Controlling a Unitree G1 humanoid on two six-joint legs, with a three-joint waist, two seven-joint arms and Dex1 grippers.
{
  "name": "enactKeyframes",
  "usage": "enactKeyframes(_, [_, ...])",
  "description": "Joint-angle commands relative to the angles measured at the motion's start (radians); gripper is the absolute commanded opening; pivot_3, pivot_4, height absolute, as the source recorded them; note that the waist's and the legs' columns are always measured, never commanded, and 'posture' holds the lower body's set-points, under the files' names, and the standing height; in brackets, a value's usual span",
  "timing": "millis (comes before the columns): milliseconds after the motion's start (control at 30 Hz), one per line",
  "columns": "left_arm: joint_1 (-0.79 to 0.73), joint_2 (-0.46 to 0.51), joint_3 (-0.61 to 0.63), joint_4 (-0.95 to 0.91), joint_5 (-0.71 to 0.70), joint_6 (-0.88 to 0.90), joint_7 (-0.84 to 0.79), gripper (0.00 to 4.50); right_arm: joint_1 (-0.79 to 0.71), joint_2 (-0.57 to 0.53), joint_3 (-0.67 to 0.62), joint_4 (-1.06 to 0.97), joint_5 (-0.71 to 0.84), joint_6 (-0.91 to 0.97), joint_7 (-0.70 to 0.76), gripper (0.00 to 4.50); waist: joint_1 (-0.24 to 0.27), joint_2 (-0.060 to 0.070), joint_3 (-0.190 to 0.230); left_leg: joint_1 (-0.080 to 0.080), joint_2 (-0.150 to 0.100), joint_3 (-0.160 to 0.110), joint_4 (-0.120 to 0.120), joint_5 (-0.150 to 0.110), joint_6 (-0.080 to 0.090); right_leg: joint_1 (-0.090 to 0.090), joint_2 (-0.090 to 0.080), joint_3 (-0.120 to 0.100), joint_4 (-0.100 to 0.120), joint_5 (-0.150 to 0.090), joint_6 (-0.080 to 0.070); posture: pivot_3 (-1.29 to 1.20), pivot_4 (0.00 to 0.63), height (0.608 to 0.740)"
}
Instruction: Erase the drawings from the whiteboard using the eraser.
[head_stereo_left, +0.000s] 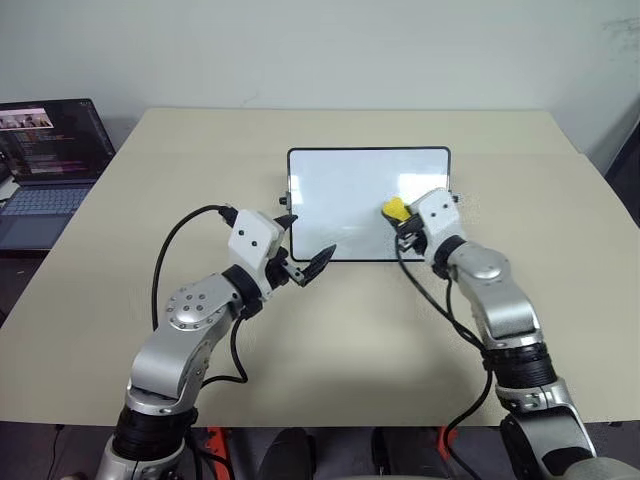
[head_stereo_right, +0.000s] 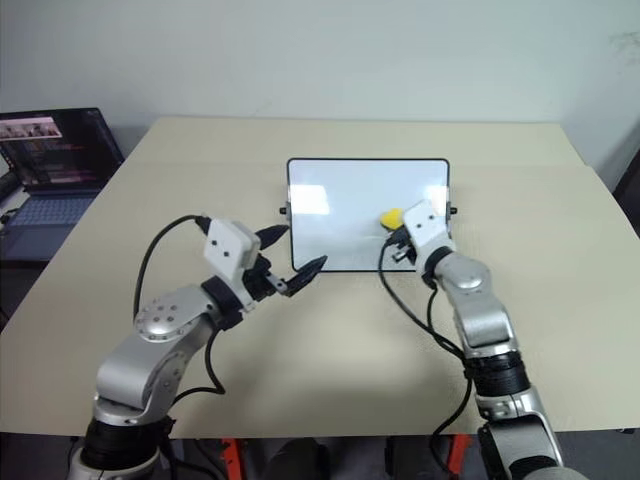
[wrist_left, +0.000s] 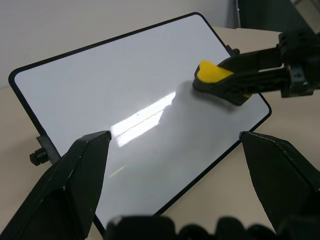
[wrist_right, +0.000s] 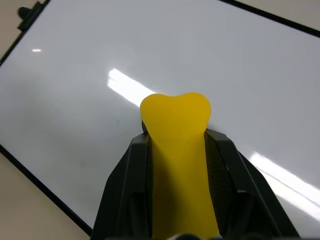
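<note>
Whiteboard (head_stereo_left: 340, 200) stood tilted up near the middle of the beige tabletop (head_stereo_left: 300, 330), long side toward the robot. White glossy face, thin black frame, rounded corners, a small black knob on each short side. Surface read clean in all views: no marks could be made out, only bright streaks of reflected light.

Eraser (wrist_right: 176, 150) was a yellow block, soft enough to bulge into a heart-like lobe where it stuck out past the fingers; a dark underside showed in the left wrist view. It sat over the board's right half, toward the near edge, low against the white face; actual contact could not be told.

Right gripper (head_stereo_left: 404, 222) had its jaws clenched on the eraser, one black finger along each side of the block.

Left gripper (head_stereo_left: 305, 245) hung just off the board's near left corner, jaws released and spread wide, holding nothing, fingertips apart from the frame.

Laptop (head_stereo_left: 45, 165) stood open at the far left, off the tabletop.
</note>
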Motion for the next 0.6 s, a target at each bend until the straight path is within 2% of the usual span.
enactKeyframes(33, [-0.015,-0.001,0.009,-0.024,0.003,-0.029,-0.004,4.50,0.000,-0.027,-0.082,-0.119,0.041,0.152,-0.021,1.14,0.000,0.000,0.000,0.000,0.000,0.000,0.000,0.000,0.000,0.000,0.000,0.000,0.000,0.000,0.000,0.00,0.150,0.740])
enactKeyframes(233, [-0.026,-0.010,0.003,-0.002,0.006,-0.041,-0.010,4.50,-0.006,-0.083,-0.210,-0.180,0.077,0.377,-0.067,1.14,0.000,0.000,0.000,0.000,0.000,0.000,0.000,0.000,0.000,0.000,0.000,0.000,0.000,0.000,0.000,0.00,0.150,0.740])
enactKeyframes(600, [-0.039,-0.019,-0.007,0.024,0.009,-0.057,-0.017,4.50,-0.020,-0.088,-0.285,-0.279,0.115,0.653,-0.158,1.14,0.000,0.000,0.000,0.000,0.000,0.000,0.000,0.000,0.000,0.000,0.000,0.000,0.000,0.000,0.000,0.00,0.150,0.740])
